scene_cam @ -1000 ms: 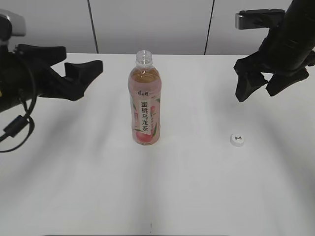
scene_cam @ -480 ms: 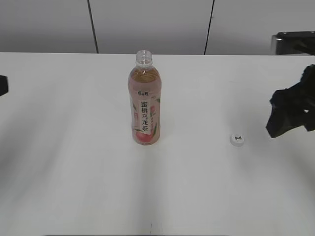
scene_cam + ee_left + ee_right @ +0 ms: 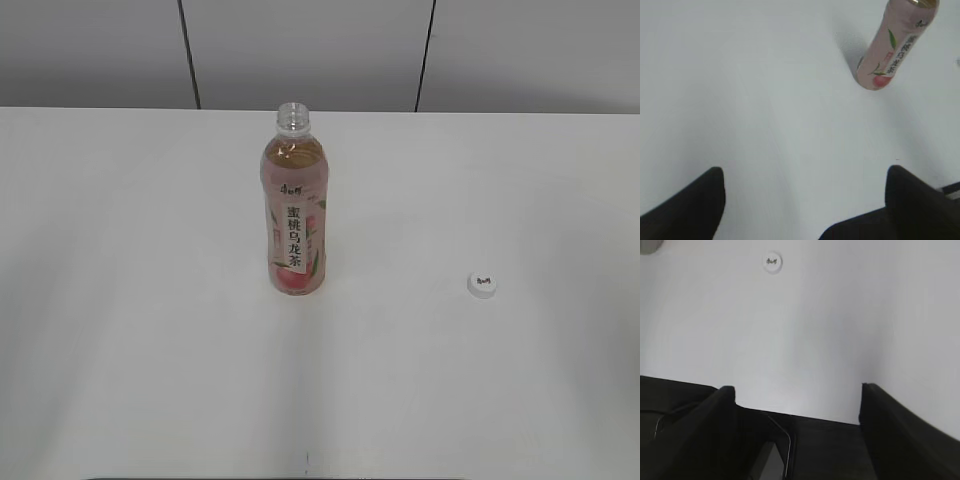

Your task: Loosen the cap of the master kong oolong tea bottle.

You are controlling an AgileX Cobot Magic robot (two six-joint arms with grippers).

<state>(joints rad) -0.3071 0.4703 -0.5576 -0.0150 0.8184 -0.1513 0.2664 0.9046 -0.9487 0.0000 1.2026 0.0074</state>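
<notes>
Both arms have pulled back out of the outside view. The bottle (image 3: 294, 205) stands upright mid-worktop (image 3: 150, 350), neck bare; the cap (image 3: 482, 285) lies well apart at four o'clock. Left tool (image 3: 805, 202) and right tool (image 3: 797, 405) gape, released and empty. The job looks done.

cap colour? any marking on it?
White cap, with a small dark mark on top; clearest in the exterior view, lying on the table.

Pink peach-patterned bottle (image 3: 294, 215) of amber tea — white cap (image 3: 482, 285) with a dark mark — white table (image 3: 150, 330).
</notes>
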